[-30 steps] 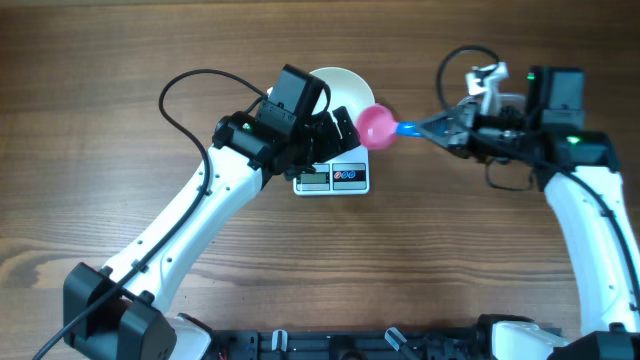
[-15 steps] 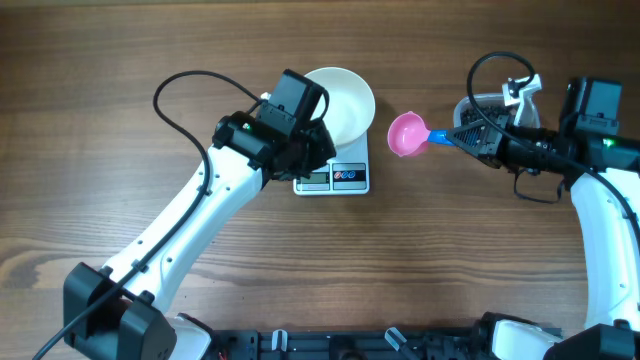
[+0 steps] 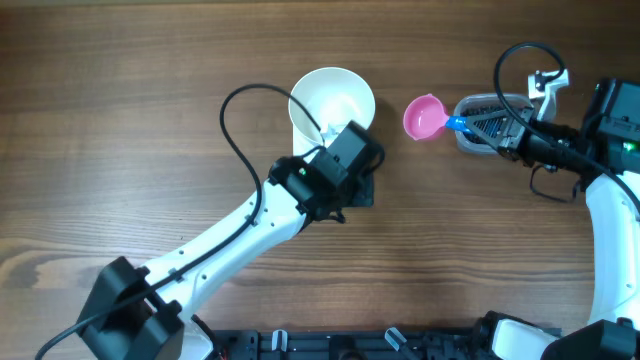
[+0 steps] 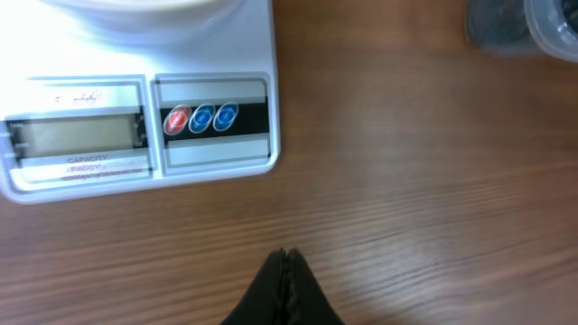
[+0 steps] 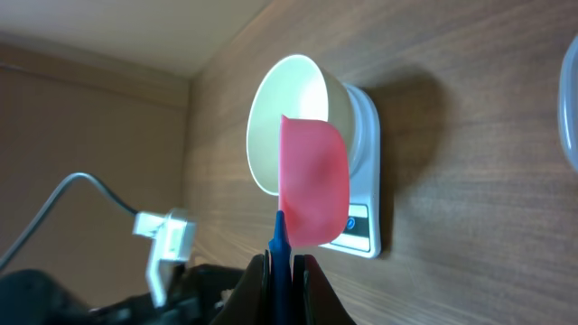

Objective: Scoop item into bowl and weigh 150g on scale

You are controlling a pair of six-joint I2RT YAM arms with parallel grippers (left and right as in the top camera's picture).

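Overhead shows right pincer [image 3: 470,125] holding pink scoop [image 3: 424,117]

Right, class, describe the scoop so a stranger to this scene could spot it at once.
On the wooden table, find the white bowl. Between it and the clear tub is the scoop: the only pink thing here, a small round cup on a blue handle.

Left fingers [image 4: 271,296], right fingers [image 5: 256,293] pinched closed.
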